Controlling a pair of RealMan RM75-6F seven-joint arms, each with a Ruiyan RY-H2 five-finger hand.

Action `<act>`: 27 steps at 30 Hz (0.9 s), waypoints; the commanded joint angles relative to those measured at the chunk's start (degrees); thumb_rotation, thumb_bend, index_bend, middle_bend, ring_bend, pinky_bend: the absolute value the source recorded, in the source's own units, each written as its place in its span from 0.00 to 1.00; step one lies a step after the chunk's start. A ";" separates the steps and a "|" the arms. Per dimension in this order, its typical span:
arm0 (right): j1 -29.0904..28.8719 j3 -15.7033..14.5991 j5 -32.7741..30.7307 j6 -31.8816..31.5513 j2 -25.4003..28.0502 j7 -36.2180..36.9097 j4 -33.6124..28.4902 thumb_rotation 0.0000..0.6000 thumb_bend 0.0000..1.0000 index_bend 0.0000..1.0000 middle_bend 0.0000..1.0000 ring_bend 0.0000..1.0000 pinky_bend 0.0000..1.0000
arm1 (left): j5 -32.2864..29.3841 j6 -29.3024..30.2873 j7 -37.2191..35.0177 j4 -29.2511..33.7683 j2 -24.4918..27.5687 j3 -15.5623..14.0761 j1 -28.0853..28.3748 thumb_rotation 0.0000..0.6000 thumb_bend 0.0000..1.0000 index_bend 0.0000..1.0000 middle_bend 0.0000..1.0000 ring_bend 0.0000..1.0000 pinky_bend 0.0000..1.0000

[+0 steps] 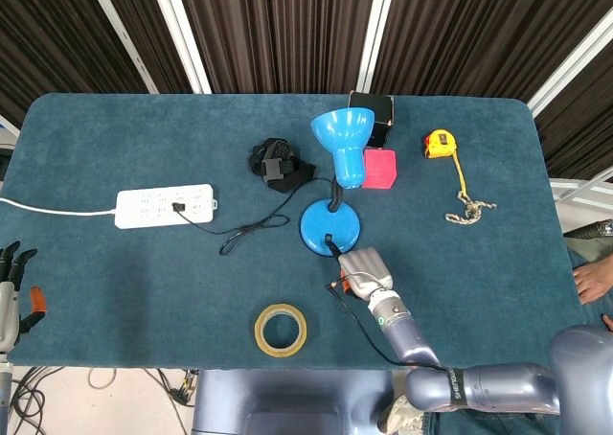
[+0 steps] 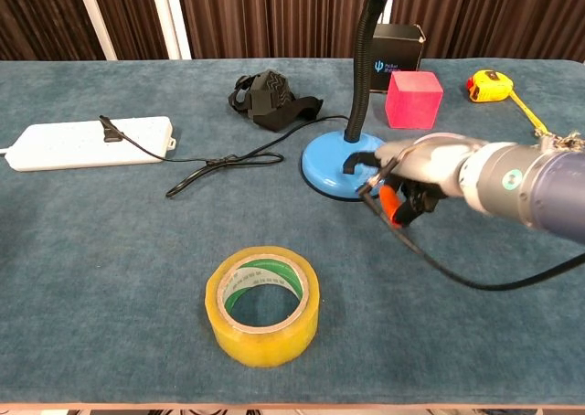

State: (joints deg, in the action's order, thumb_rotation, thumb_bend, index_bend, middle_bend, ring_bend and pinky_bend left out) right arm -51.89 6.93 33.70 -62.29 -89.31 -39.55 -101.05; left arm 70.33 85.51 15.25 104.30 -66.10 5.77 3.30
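Lamp (image 2: 352, 164), blue, stands mid-table; right hand (image 2: 416, 173) rests a fingertip on its round base near the switch, other fingers curled, grasping nothing. Pressing the switch seems underway; next needs firm downward push. Left hand (image 1: 10, 291) hangs spread, well off the lamp.

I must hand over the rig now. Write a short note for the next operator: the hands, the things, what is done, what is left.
Right hand: at the blue lamp base, fingers on its black switch; whether it presses is unclear.
Left hand: over the table's left end, fingers apart, holding nothing.
Lamp's black cord runs to the white power strip, plugged in.
Tape roll lies in front, untouched.
Done: hand at the switch. Left: no glow is visible from the lamp.
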 commanded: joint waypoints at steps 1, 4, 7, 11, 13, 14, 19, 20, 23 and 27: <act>2.42 0.07 2.22 -4.88 4.70 0.56 -5.92 1.00 0.86 0.00 0.48 0.60 1.00 | -0.10 -0.07 0.05 0.05 0.02 -0.03 -0.01 1.00 0.64 0.15 0.02 0.00 0.00; 4.36 -2.06 3.30 -8.89 10.22 -1.74 -12.34 1.00 0.74 0.00 0.38 0.49 1.00 | -0.17 -0.10 0.28 0.15 0.01 -0.04 0.03 1.00 0.64 0.15 0.02 0.00 0.00; 6.80 -4.63 6.41 -11.63 16.01 -2.09 -18.12 1.00 0.59 0.00 0.31 0.42 1.00 | 0.00 0.12 0.41 0.27 -0.04 -0.04 0.01 1.00 0.64 0.15 0.02 0.00 0.00; 12.39 -9.25 14.96 -15.50 24.12 1.67 -23.66 1.00 0.45 0.00 0.17 0.26 1.00 | -0.01 0.21 0.57 0.50 -0.05 -0.09 -0.04 1.00 0.64 0.15 0.02 0.00 0.00; 16.04 -12.38 21.09 -17.38 27.91 5.07 -24.77 1.00 0.43 0.00 0.11 0.18 1.00 | 0.31 0.46 0.79 0.51 -0.12 -0.12 -0.04 1.00 0.64 0.15 0.02 0.00 0.00; 17.55 -13.75 23.83 -17.90 29.32 6.85 -24.78 1.00 0.41 0.00 0.09 0.15 1.00 | 0.44 0.57 0.88 0.50 -0.16 -0.14 -0.04 1.00 0.64 0.15 0.02 0.00 0.00; 27.58 -21.04 40.34 -23.66 34.91 19.03 -19.01 1.00 0.34 0.00 0.05 0.11 1.00 | 0.91 0.77 1.31 0.47 -0.42 -0.35 -0.05 1.00 0.64 0.15 0.02 0.00 0.00; 29.32 -21.47 42.49 -25.87 34.68 20.00 -17.15 1.00 0.34 0.00 0.04 0.10 1.00 | 0.93 0.79 1.35 0.47 -0.46 -0.35 -0.04 1.00 0.64 0.15 0.02 0.00 0.00; 35.41 -21.80 49.23 -34.57 31.56 21.43 -8.91 1.00 0.34 0.00 0.03 0.08 1.00 | 1.08 0.71 1.47 0.46 -0.50 -0.43 0.01 1.00 0.64 0.15 0.02 0.00 0.00; 40.29 -22.95 53.86 -38.24 28.28 23.50 -0.49 1.00 0.31 0.00 0.00 0.02 0.47 | 1.40 0.74 1.50 0.33 -0.46 -0.50 0.04 1.00 0.64 0.15 0.02 0.00 0.00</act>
State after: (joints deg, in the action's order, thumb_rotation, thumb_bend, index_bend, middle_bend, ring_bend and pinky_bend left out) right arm -18.37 -13.29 81.24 -95.78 -58.78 -20.04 -109.86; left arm 71.73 86.25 16.75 104.63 -66.57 5.27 3.35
